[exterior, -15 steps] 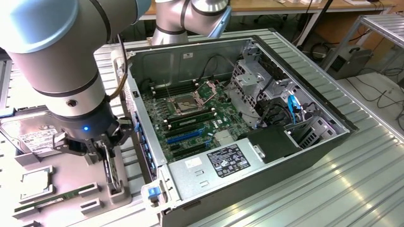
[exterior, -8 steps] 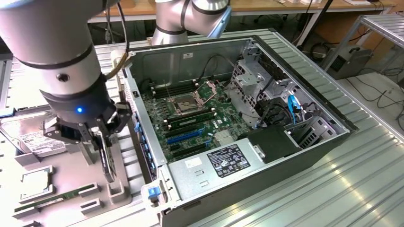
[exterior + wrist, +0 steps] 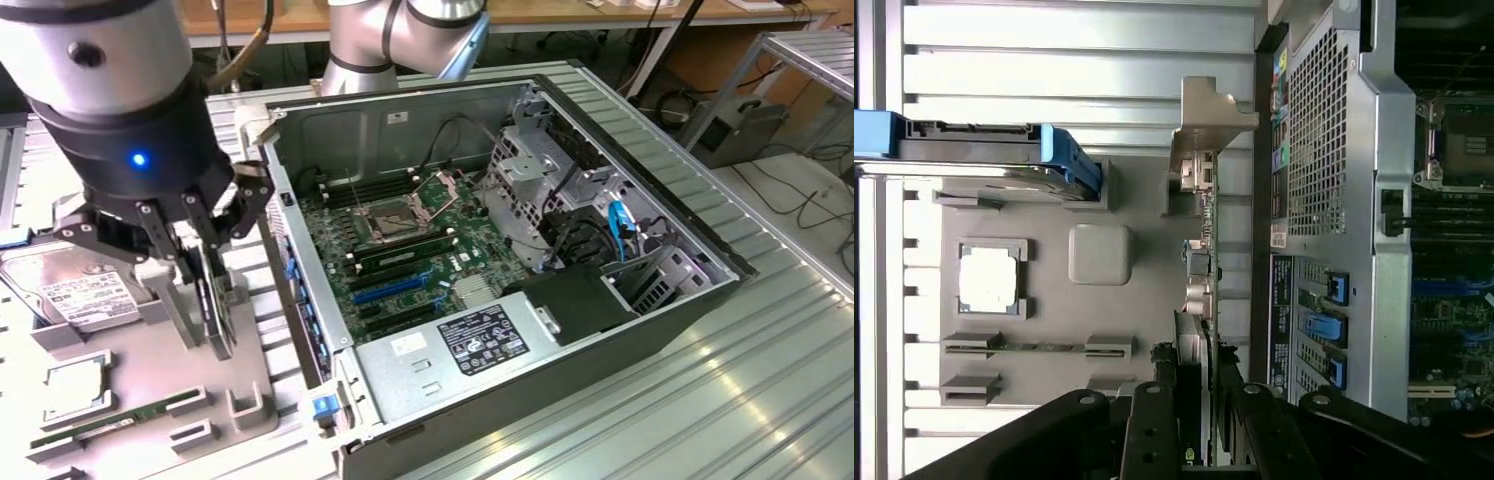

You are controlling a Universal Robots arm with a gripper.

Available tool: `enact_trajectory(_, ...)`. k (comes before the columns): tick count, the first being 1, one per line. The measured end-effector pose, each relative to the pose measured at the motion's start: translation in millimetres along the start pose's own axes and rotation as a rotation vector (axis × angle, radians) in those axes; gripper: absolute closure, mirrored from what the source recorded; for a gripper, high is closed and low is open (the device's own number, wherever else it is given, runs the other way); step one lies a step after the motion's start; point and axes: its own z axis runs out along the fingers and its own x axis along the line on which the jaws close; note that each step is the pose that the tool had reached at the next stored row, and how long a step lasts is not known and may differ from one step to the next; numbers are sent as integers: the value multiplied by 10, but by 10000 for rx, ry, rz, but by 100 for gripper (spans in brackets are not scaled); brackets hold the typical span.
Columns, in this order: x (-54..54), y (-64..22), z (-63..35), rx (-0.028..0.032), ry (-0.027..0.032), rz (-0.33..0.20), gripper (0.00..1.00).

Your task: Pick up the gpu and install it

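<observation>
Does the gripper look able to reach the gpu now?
Yes: the gripper already holds the gpu between its fingers, above the grey holder; the computer case stands apart.

Ribbed metal table (image 3: 747, 400), wooden desk (image 3: 561, 14) behind

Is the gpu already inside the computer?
No, the gpu is held in the gripper, above the gray holder beside the computer case.
</observation>
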Motion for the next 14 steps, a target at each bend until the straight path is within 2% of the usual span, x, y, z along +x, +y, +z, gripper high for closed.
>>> enact_trajectory(4,-23,-1,-194,-3,14,-42,74)
enact_trajectory(8,-89,-1,-390,-10,60,-75,74)
enact_trajectory(12,-198,1,-569,-29,140,-99,74)
enact_trajectory(14,-268,3,-659,-41,198,-104,74)
